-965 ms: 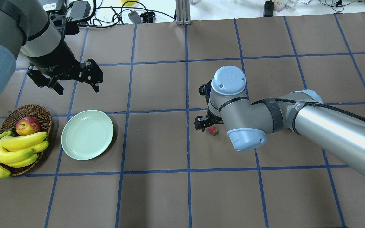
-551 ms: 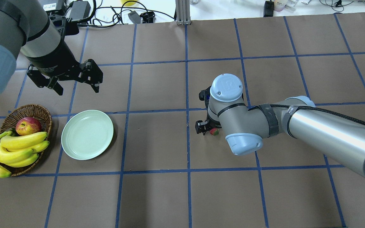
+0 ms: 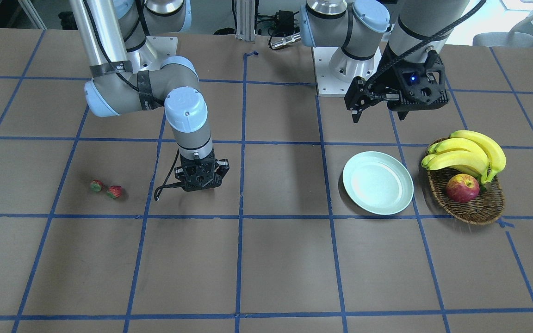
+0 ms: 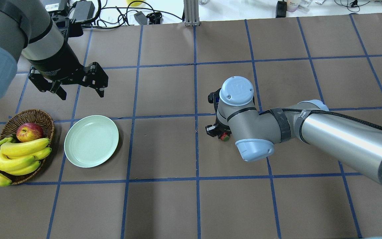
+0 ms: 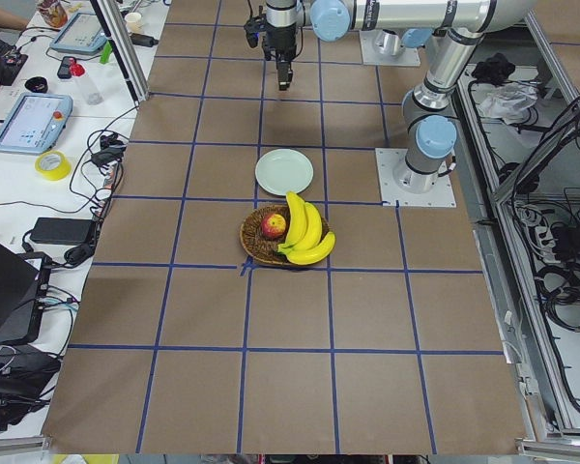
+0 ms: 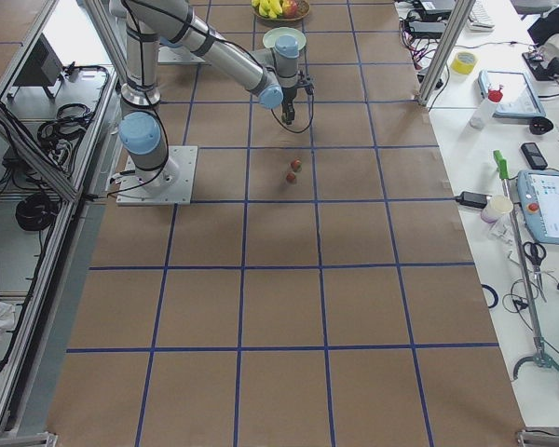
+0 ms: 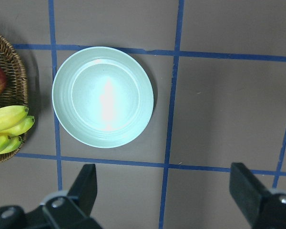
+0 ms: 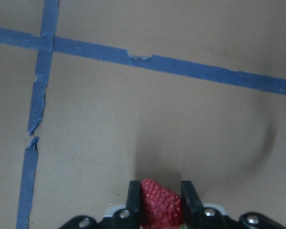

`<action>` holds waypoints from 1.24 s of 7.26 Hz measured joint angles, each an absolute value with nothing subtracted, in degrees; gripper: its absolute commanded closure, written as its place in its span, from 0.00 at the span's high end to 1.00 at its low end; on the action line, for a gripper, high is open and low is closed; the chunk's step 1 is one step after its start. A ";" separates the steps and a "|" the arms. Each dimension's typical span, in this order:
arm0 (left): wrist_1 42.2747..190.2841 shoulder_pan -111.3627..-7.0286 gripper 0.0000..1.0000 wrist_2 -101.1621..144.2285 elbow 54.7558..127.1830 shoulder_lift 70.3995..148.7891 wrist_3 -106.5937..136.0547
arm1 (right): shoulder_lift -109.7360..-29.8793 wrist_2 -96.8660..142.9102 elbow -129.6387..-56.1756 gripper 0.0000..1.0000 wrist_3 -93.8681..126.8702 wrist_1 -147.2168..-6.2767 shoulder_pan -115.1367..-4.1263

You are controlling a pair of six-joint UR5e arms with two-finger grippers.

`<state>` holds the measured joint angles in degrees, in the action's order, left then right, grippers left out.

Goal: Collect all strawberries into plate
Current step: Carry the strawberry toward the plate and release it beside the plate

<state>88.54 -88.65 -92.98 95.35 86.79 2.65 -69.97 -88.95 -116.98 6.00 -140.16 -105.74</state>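
My right gripper point(image 8: 161, 199) is shut on a red strawberry point(image 8: 161, 204) low over the brown table, right of centre in the overhead view, where the berry point(image 4: 224, 136) peeks out beside the gripper point(image 4: 218, 133). Two more strawberries point(image 3: 96, 186) point(image 3: 114, 191) lie side by side on the table, beyond the right arm's elbow. The pale green plate point(image 4: 91, 141) sits empty at the left, next to the basket. My left gripper point(image 4: 78, 90) hovers open behind the plate point(image 7: 103, 97), holding nothing.
A wicker basket point(image 4: 31, 114) with bananas point(image 4: 18, 156) and a red-yellow apple point(image 4: 29, 131) stands at the plate's left. Blue tape lines grid the brown table. Cables and boxes point(image 4: 85, 10) lie past the far edge.
My right gripper came down over the strawberry and its jaws closed on it. The left arm has stayed still.
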 measured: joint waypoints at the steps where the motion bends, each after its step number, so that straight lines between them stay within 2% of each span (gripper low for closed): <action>1: 88.43 -88.71 1.00 -92.86 95.31 86.81 2.69 | -70.20 -88.79 -116.08 0.00 9.09 -139.98 -105.88; 4: 88.46 -88.79 1.00 -92.94 95.34 86.76 2.65 | -69.42 -87.36 -110.36 0.00 21.16 -138.02 -113.57; 7: 88.58 -88.72 1.00 -93.01 95.36 86.84 2.64 | -62.82 -87.83 -104.43 0.00 33.67 -139.12 -123.42; 9: 88.65 -88.59 1.00 -93.07 95.36 86.84 2.64 | -58.55 -88.14 -101.16 0.99 36.84 -139.83 -125.38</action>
<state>88.65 -88.59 -93.07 95.36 86.84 2.64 -58.55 -88.14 -101.16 36.84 -139.83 -125.38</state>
